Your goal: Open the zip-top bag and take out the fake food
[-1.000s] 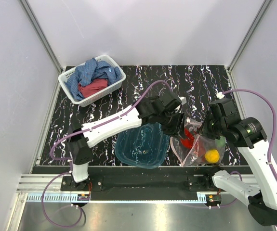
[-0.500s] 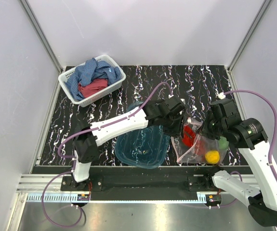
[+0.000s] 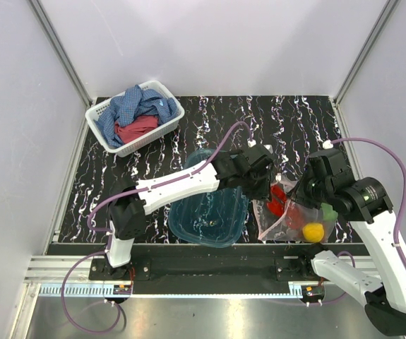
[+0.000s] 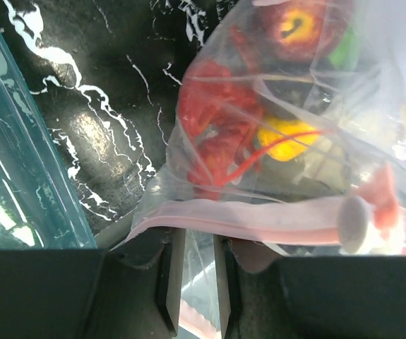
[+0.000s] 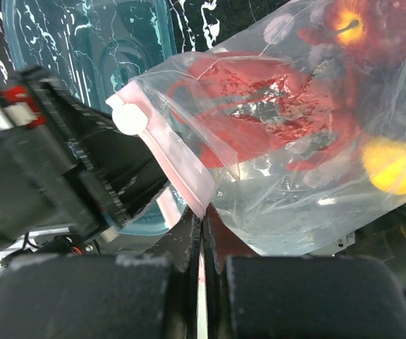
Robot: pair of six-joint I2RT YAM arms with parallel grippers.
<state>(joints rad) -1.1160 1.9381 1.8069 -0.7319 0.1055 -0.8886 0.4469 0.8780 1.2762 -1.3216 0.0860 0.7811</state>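
Observation:
The zip-top bag (image 3: 287,215) is clear with a pink zip strip (image 4: 273,219) and a white slider (image 4: 354,224). It is held up at the right of the table. Inside show a red lobster (image 3: 279,201), a yellow fruit (image 3: 313,231), a green pepper (image 3: 327,210) and a dark red fruit (image 5: 344,28). My right gripper (image 5: 201,219) is shut on the bag's edge just below the strip (image 5: 167,155). My left gripper (image 4: 194,244) is at the strip's left end. Its jaws stand a narrow gap apart with nothing pinched between them.
A teal translucent tub (image 3: 206,215) lies just left of the bag, under my left arm. A white basket (image 3: 100,113) with blue and red cloths stands at the back left. Grey walls close the table on three sides.
My left gripper has moved down a little at the bag's mouth. The bag and my right gripper have shifted slightly.

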